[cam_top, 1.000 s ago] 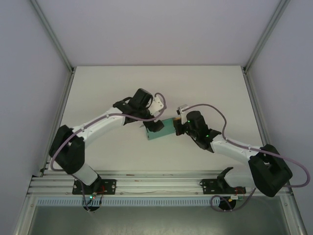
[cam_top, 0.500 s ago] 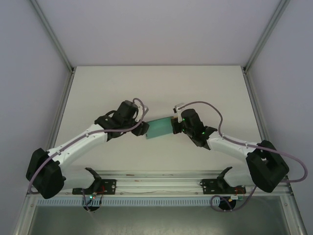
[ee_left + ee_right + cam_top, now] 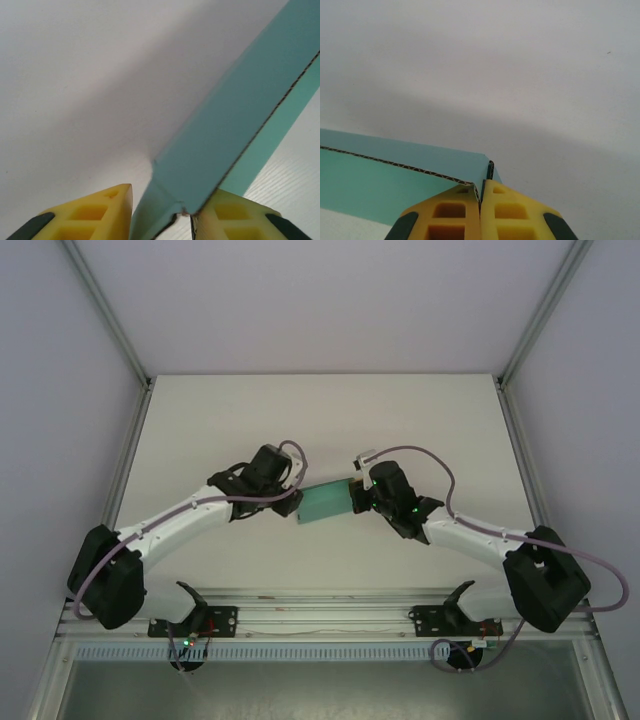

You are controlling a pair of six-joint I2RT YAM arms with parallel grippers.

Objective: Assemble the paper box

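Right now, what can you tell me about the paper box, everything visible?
The paper box is plain teal-green corrugated card, partly folded up into a rectangular tray, its fluted cut edge showing. It seems lifted off the white table, roughly level. The right gripper is shut on one corner; the opposite end sits between the fingers of the left gripper.

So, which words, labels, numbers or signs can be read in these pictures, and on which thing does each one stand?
None: no text can be read in any view.
The paper box is plain teal card with no print or label.
The yellow fingers of the end effector carry no marking.
The white table has no writing either.
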